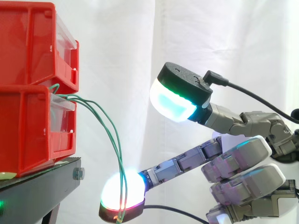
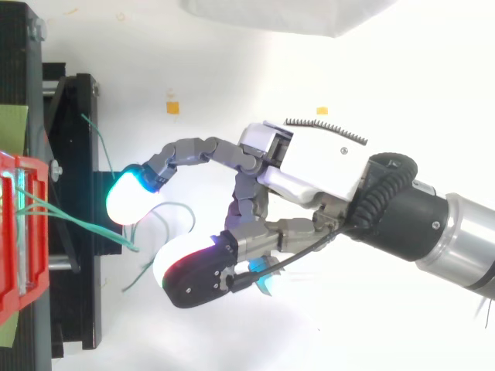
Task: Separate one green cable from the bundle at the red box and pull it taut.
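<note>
Hand (image 2: 309, 166) at right: near thumb and far straight finger apart, clamped on nothing. Green cables (image 1: 119, 156) drooped slack between them, crossing the far pad (image 1: 110, 189). None separated or taut yet. Counted: at least two strands; two red bins (image 1: 28, 46) stacked left on black stand (image 1: 42, 186).

Two red bins (image 1: 29, 46), one stand (image 1: 42, 186) — at least two green cables (image 1: 120, 163)

Bright, even light; the curtain (image 1: 121, 46) glares white.
</note>
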Tool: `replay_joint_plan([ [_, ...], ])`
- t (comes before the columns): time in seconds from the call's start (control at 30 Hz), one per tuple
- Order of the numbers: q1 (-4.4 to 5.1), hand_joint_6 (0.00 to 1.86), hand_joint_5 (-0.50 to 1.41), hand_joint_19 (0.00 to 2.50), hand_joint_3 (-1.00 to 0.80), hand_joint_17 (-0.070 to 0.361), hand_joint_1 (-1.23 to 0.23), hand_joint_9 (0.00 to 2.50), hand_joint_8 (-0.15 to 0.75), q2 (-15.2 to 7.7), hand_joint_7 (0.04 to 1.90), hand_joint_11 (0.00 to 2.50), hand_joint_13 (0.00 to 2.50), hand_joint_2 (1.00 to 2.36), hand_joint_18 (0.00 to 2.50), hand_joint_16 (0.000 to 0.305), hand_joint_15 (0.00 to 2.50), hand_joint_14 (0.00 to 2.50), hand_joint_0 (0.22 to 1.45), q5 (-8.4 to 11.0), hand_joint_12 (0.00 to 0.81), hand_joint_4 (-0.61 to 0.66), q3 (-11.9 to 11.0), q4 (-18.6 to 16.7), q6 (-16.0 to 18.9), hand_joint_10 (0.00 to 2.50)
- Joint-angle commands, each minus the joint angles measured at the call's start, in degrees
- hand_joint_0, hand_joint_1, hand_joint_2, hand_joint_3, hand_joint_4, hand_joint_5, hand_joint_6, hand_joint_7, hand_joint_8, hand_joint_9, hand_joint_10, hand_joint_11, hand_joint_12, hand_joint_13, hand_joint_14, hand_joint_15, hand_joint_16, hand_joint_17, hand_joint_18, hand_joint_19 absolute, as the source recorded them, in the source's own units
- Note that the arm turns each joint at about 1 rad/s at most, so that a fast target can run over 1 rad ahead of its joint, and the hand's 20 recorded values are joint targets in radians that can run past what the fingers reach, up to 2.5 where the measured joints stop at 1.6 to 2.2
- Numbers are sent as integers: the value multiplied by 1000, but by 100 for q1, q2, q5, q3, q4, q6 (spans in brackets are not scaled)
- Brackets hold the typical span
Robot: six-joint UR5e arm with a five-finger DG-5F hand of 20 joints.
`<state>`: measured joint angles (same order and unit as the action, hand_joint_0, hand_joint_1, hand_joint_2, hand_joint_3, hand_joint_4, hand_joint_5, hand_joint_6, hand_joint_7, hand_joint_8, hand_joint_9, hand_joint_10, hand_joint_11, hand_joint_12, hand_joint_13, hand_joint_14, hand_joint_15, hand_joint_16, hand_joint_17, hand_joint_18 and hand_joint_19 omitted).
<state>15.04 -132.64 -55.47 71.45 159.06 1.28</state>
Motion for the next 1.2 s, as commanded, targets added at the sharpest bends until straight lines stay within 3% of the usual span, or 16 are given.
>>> replay_joint_plan([
  [0.0,16,502,-117,289,-500,202,-675,2168,407,1,733,449,2206,1000,2500,90,551,18,372,10,576,376,-53,213,66,16],
  [0.5,157,502,-117,294,-500,202,-673,2164,408,1,735,444,2203,1000,2500,90,550,17,374,10,577,378,-123,213,110,17],
  [0.7,157,502,-117,292,-500,201,-673,2164,404,-8,734,455,2206,1000,2500,89,545,17,373,1,576,378,-149,196,66,16],
  [0.93,122,502,-116,296,-500,201,-685,2165,406,-8,735,445,2200,1000,2500,89,552,19,376,-16,574,374,-141,-24,-532,16],
  [1.17,122,502,-114,308,-500,200,-815,2143,404,-8,749,460,2172,1000,2500,89,556,17,372,-16,575,369,-141,-244,-620,16],
])
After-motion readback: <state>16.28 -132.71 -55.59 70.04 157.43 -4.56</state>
